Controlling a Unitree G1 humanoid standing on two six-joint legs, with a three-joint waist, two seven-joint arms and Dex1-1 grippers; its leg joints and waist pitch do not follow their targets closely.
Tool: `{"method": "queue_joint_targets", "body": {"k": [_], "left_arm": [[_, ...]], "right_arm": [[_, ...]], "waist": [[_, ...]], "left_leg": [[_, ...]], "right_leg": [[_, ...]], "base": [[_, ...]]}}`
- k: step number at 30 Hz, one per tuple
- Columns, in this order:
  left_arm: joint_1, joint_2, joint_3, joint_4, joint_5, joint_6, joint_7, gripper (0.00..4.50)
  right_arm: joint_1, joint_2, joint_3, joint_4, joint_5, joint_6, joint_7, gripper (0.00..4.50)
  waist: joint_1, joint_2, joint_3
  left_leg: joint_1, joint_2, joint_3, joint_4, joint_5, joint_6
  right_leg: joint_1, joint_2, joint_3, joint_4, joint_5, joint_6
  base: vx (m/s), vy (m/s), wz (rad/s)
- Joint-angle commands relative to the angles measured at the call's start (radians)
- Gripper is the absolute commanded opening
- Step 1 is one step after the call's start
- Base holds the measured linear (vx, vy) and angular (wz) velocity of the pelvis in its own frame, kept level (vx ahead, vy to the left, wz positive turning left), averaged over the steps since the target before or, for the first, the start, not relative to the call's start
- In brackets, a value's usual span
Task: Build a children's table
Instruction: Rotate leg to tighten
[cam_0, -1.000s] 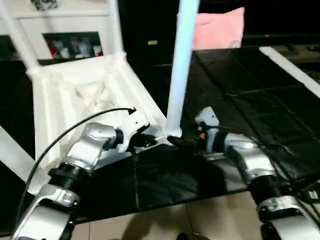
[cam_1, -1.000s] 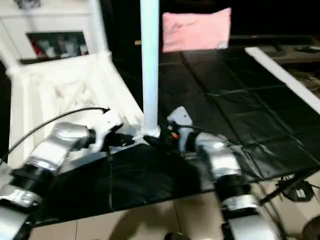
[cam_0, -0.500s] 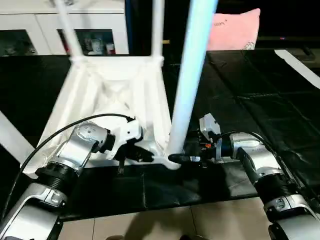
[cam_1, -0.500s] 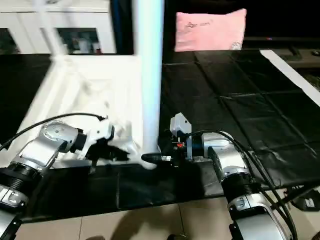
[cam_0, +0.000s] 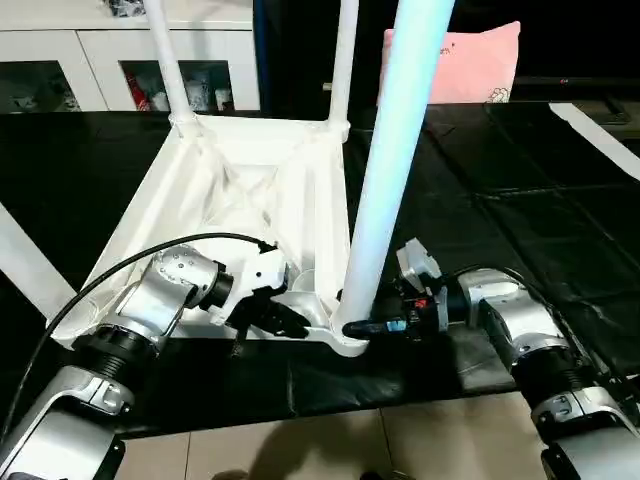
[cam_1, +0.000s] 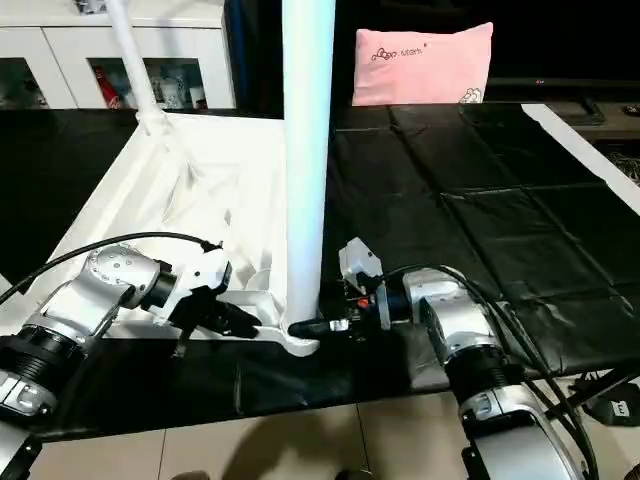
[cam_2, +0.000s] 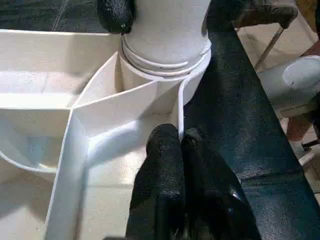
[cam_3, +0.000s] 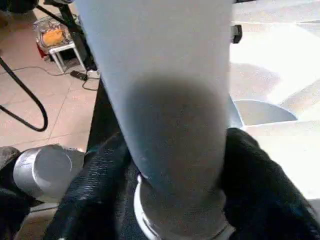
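While the children's table (cam_0: 240, 200) lies upside down on the black mat (cam_0: 520, 190), its near leg (cam_0: 395, 170) now stands straighter than a second ago. The right hand (cam_0: 375, 326) has closed around the leg's base; the left hand (cam_2: 179, 150), shut, pins the rim. Seating looks nearly finished.

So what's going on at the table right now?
The children's table lies upside down on the black mat, with legs standing in its corner sockets. The right gripper has its fingers around the base of the nearest leg at its corner socket. The left gripper, shut, pinches the thin rim beside that socket.
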Motion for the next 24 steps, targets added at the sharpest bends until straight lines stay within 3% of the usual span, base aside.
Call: {"method": "queue_joint_targets", "body": {"k": [1, 5, 10, 14, 15, 16, 18, 19, 20, 22, 23, 24], "left_arm": [[-0.016, -0.002, -0.034, 0.002, 0.008, -0.018, -0.03, 0.0], [-0.012, -0.006, -0.024, 0.005, 0.013, -0.002, 0.002, 0.0], [-0.01, -0.042, 0.015, -0.014, 0.019, 0.104, 0.132, 0.0], [-0.018, -0.124, 0.078, -0.044, 0.009, 0.248, 0.315, 0.0], [-0.021, -0.141, 0.088, -0.047, 0.01, 0.264, 0.348, 0.0], [-0.028, -0.168, 0.097, -0.051, 0.015, 0.29, 0.397, 0.0], [-0.045, -0.226, 0.115, -0.045, 0.02, 0.326, 0.491, 0.0], [-0.051, -0.241, 0.121, -0.04, 0.019, 0.334, 0.513, 0.0], [-0.057, -0.257, 0.128, -0.034, 0.017, 0.343, 0.539, 0.0], [-0.075, -0.297, 0.146, -0.011, 0.019, 0.349, 0.615, 0.0], [-0.089, -0.327, 0.159, 0.007, 0.027, 0.348, 0.676, 0.0], [-0.095, -0.341, 0.166, 0.015, 0.032, 0.348, 0.707, 0.0]], "right_arm": [[-0.017, -0.01, 0.007, -0.006, 0.015, 0.01, 0.029, 2.33], [-0.008, -0.009, 0.005, -0.025, 0.027, 0.049, 0.034, 2.11], [0.02, 0.023, -0.005, -0.056, 0.021, 0.122, -0.075, 2.08], [0.015, 0.109, -0.011, -0.025, -0.05, 0.134, -0.319, 2.07], [0.008, 0.134, -0.014, -0.011, -0.066, 0.139, -0.381, 2.06], [-0.013, 0.181, -0.026, 0.026, -0.082, 0.161, -0.492, 2.05], [-0.053, 0.266, -0.048, 0.084, -0.091, 0.195, -0.653, 2.03], [-0.061, 0.282, -0.051, 0.094, -0.092, 0.198, -0.68, 2.02], [-0.071, 0.3, -0.055, 0.106, -0.094, 0.201, -0.711, 2.02], [-0.096, 0.341, -0.061, 0.138, -0.102, 0.201, -0.793, 2.01], [-0.116, 0.373, -0.07, 0.164, -0.111, 0.203, -0.861, 2.01], [-0.127, 0.389, -0.076, 0.176, -0.115, 0.206, -0.896, 2.01]], "waist": [[-0.003, -0.007, -0.075], [-0.001, -0.005, -0.075], [0.002, -0.005, -0.073], [-0.014, -0.007, -0.064], [-0.023, -0.011, -0.062], [-0.029, -0.01, -0.062], [-0.06, -0.013, -0.061], [-0.066, -0.012, -0.062], [-0.077, -0.005, -0.062], [-0.091, 0.001, -0.065], [-0.096, 0.009, -0.067], [-0.106, 0.013, -0.064]], "left_leg": [[-0.014, -0.018, 0.035, -0.061, -0.139, 0.07], [-0.014, -0.019, 0.035, -0.061, -0.143, 0.067], [-0.011, -0.019, 0.036, -0.061, -0.156, 0.054], [-0.011, -0.032, 0.032, -0.061, -0.214, 0.024], [-0.021, -0.036, 0.029, -0.061, -0.213, 0.015], [-0.023, -0.038, 0.027, -0.061, -0.219, 0.013], [-0.025, -0.047, 0.023, -0.053, -0.26, 0.006], [-0.022, -0.048, 0.022, -0.05, -0.269, 0.008], [-0.023, -0.048, 0.018, -0.049, -0.289, 0.013], [-0.02, -0.047, 0.014, -0.048, -0.312, 0.024], [-0.015, -0.041, 0.008, -0.051, -0.329, 0.033], [-0.015, -0.03, 0.0, -0.061, -0.367, 0.038]], "right_leg": [[0.079, -0.031, 0.043, -0.058, -0.284, -0.183], [0.081, -0.03, 0.042, -0.059, -0.294, -0.178], [0.077, -0.031, 0.043, -0.063, -0.327, -0.166], [0.073, -0.029, 0.035, -0.086, -0.512, -0.089], [0.079, -0.03, 0.029, -0.089, -0.559, -0.056], [0.079, -0.029, 0.026, -0.094, -0.58, -0.04], [0.075, -0.025, 0.006, -0.111, -0.66, 0.009], [0.074, -0.026, 0.001, -0.117, -0.675, 0.019], [0.075, -0.027, -0.015, -0.128, -0.69, 0.032], [0.079, -0.025, -0.033, -0.143, -0.661, 0.036], [0.079, -0.027, -0.04, -0.145, -0.625, 0.023], [0.089, -0.029, -0.051, -0.147, -0.586, 0.005]], "base": [[0.0, 0.0, 0.0], [0.0, 0.0, 0.0], [0.0, 0.0, 0.0], [0.0, 0.0, 0.0], [0.0, 0.0, 0.0], [0.0, 0.0, 0.0], [0.0, 0.0, 0.0], [0.0, 0.0, 0.0], [0.0, 0.0, 0.0], [0.0, 0.0, 0.0], [0.0, 0.0, 0.0], [0.0, 0.0, 0.0]]}}
